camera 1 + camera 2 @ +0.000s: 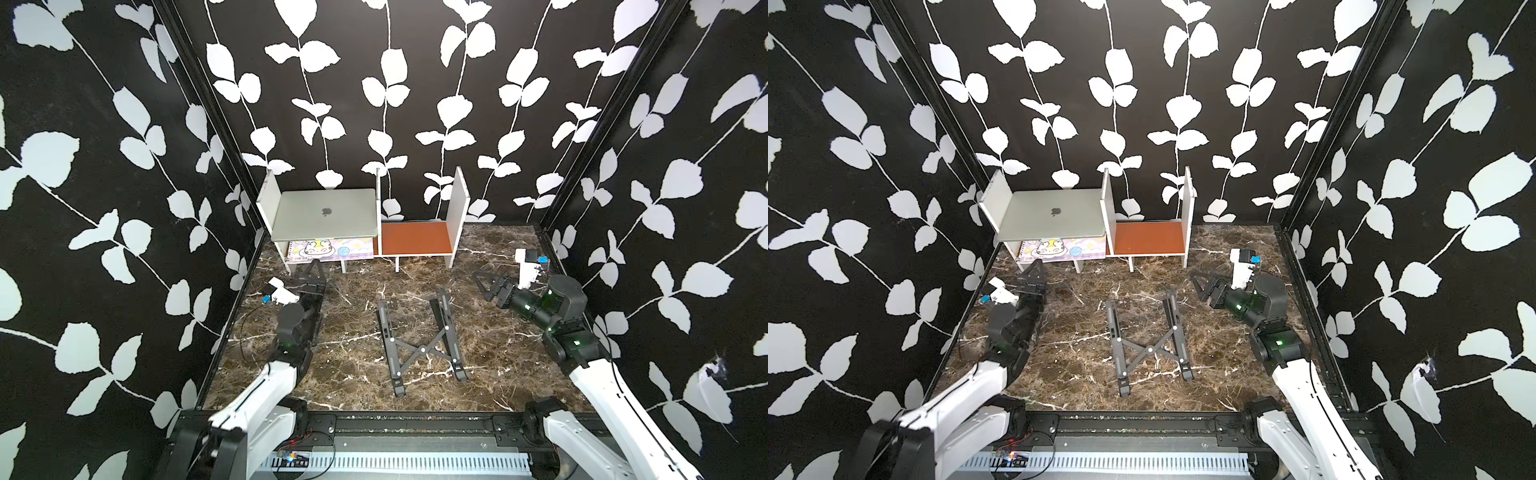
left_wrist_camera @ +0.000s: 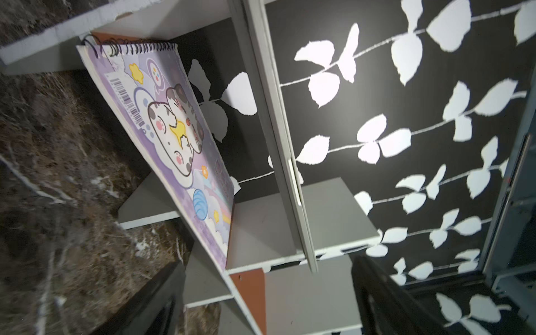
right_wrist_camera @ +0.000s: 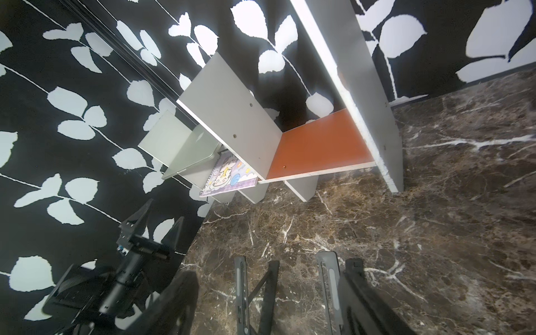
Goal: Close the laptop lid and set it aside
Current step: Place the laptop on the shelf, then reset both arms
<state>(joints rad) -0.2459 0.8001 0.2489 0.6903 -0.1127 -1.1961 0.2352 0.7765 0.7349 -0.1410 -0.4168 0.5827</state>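
Observation:
The laptop (image 1: 326, 216) (image 1: 1054, 216) sits between the side panels of the left compartment of a white shelf unit (image 1: 459, 208) at the back. Its laptop lid (image 1: 345, 199) is down, apple logo facing up. The left wrist view shows the laptop (image 2: 278, 116) edge-on. My left gripper (image 1: 313, 270) (image 1: 1034, 272) (image 2: 269, 301) hangs open just in front of the shelf, below the laptop's front edge, touching nothing. At the right side, well above the table, my right gripper (image 1: 484, 286) (image 1: 1200, 284) (image 3: 266, 304) stands open and empty. The laptop (image 3: 179, 142) also shows in the right wrist view.
A pastel cat spiral notebook (image 1: 320, 251) (image 2: 174, 130) (image 3: 229, 174) lies under the laptop. The shelf's right compartment has a bare orange floor (image 1: 415, 239). A black X-frame folding stand (image 1: 419, 340) (image 1: 1146, 336) lies mid-table on the marble top.

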